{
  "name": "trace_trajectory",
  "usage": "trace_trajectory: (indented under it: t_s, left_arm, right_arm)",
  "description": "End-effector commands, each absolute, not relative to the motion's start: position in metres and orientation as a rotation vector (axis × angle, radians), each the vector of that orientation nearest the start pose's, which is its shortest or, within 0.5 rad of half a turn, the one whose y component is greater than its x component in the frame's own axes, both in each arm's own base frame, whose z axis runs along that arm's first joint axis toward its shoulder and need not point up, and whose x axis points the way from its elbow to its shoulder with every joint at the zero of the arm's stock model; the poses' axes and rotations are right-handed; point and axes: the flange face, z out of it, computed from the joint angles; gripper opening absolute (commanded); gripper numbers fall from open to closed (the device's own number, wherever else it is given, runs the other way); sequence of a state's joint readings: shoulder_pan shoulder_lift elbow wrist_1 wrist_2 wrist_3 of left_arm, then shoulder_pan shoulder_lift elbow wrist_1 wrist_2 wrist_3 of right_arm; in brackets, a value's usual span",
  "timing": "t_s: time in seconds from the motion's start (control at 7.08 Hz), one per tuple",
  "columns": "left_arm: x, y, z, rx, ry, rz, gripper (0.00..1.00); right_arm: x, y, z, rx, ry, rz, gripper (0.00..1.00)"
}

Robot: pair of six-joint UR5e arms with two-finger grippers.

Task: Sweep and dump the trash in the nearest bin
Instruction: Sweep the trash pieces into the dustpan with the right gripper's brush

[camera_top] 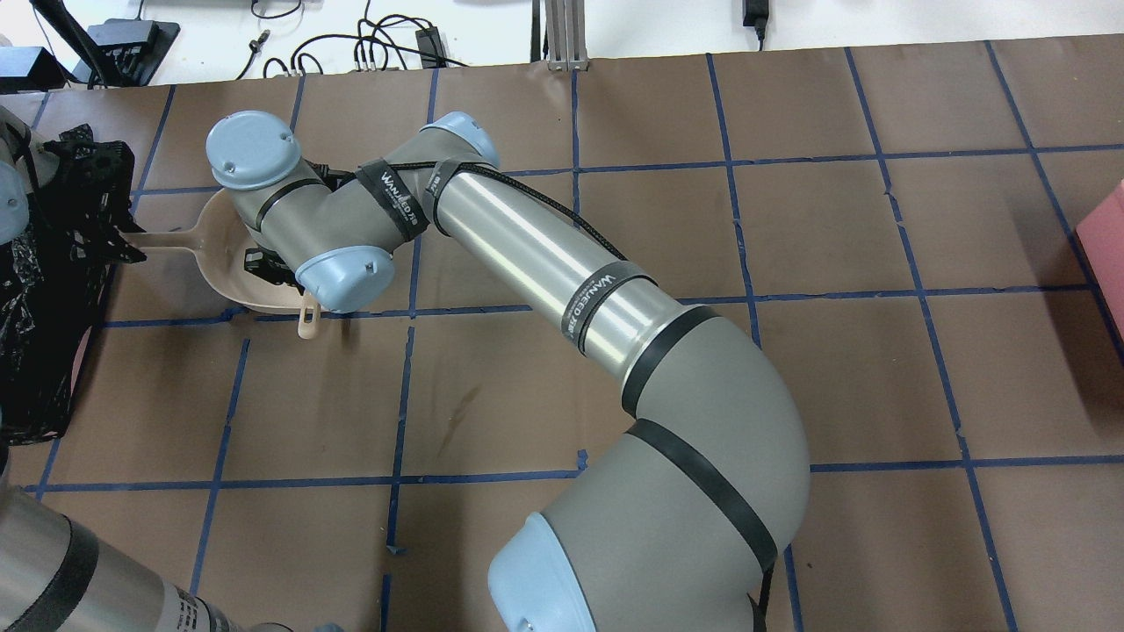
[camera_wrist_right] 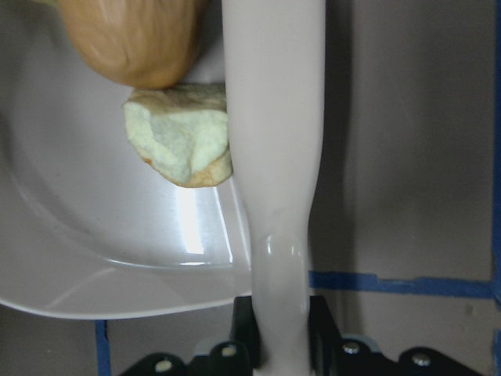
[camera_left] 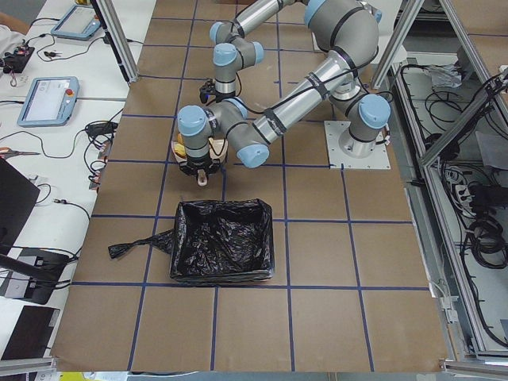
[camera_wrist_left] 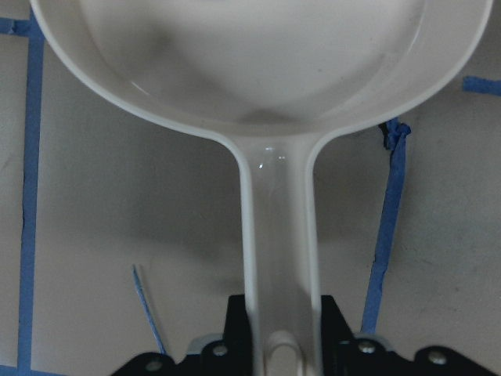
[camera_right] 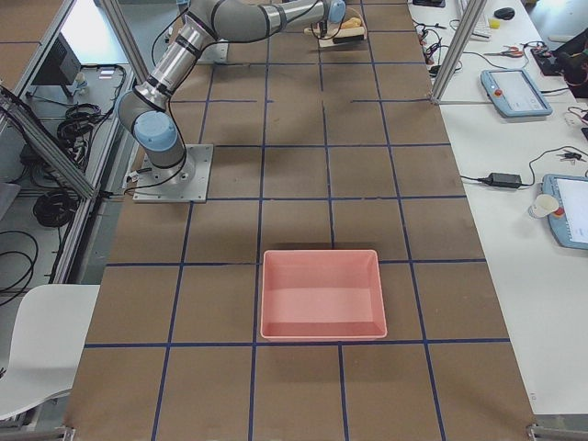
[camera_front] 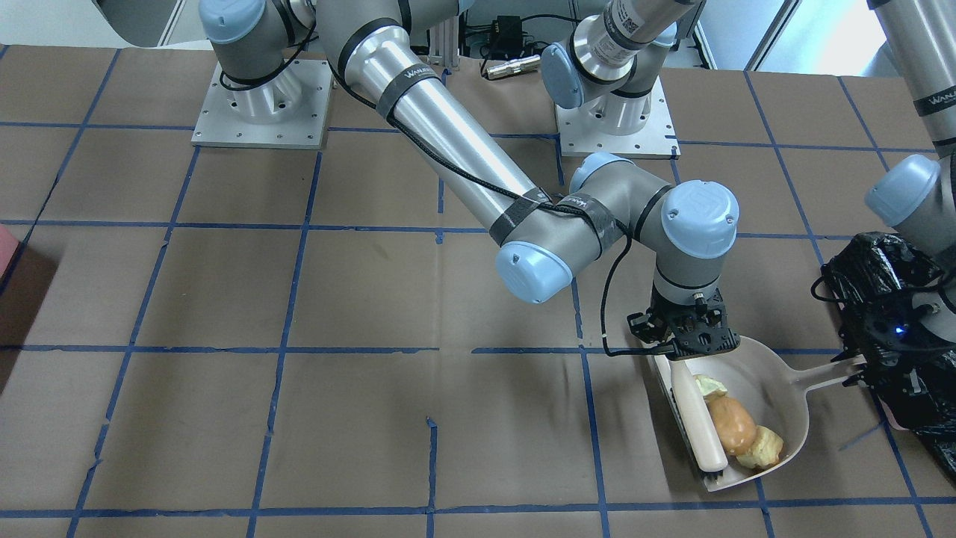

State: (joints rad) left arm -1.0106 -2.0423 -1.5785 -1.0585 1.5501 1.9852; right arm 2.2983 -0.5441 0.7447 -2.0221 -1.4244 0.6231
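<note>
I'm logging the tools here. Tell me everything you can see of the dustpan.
The dustpan is pale beige, glossy plastic: a rounded scoop with a long thin handle. It is held above the brown table, beside the black-bagged bin. The left gripper clamps the handle's end. Three food pieces lie inside, and a brush rests along its open edge.

Front camera: across the table [camera_front: 224, 299], steep down-look, arm bases [camera_front: 261, 104] at top; dustpan [camera_front: 780, 385] lower right. Overhead: behind robot, same dustpan upper left. Left-end view: high, along table, bin [camera_left: 222, 238] nearest. Right-end view: pink tray [camera_right: 322, 255] near, dustpan far. Wrist cameras: very close, down dustpan handle and brush [camera_wrist_right: 274, 157].
</note>
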Motion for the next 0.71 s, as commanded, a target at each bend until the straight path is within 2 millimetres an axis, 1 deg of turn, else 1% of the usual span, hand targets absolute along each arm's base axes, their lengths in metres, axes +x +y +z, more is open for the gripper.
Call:
trace_trajectory:
  t_s: [0.0, 0.14, 0.28, 0.42, 0.57]
  left_arm:
    - [0.227, -0.617, 0.267, 2.032, 2.355, -0.049, 0.01]
    - [0.226, -0.616, 0.268, 2.030, 2.367, -0.066, 0.01]
    - [0.222, -0.616, 0.261, 2.047, 2.397, -0.142, 0.01]
    - [0.221, -0.612, 0.255, 2.049, 2.413, -0.142, 0.01]
    - [0.220, -0.613, 0.254, 2.052, 2.421, -0.173, 0.01]
  right_arm:
    - [0.695, -0.553, 0.238, -0.374, 2.778, -0.235, 0.00]
    - [0.694, -0.553, 0.241, -0.373, 2.776, -0.239, 0.00]
    - [0.692, -0.554, 0.239, -0.356, 2.783, -0.226, 0.00]
    - [0.690, -0.554, 0.238, -0.315, 2.789, -0.209, 0.00]
    - [0.695, -0.548, 0.245, -0.242, 2.764, -0.163, 0.00]
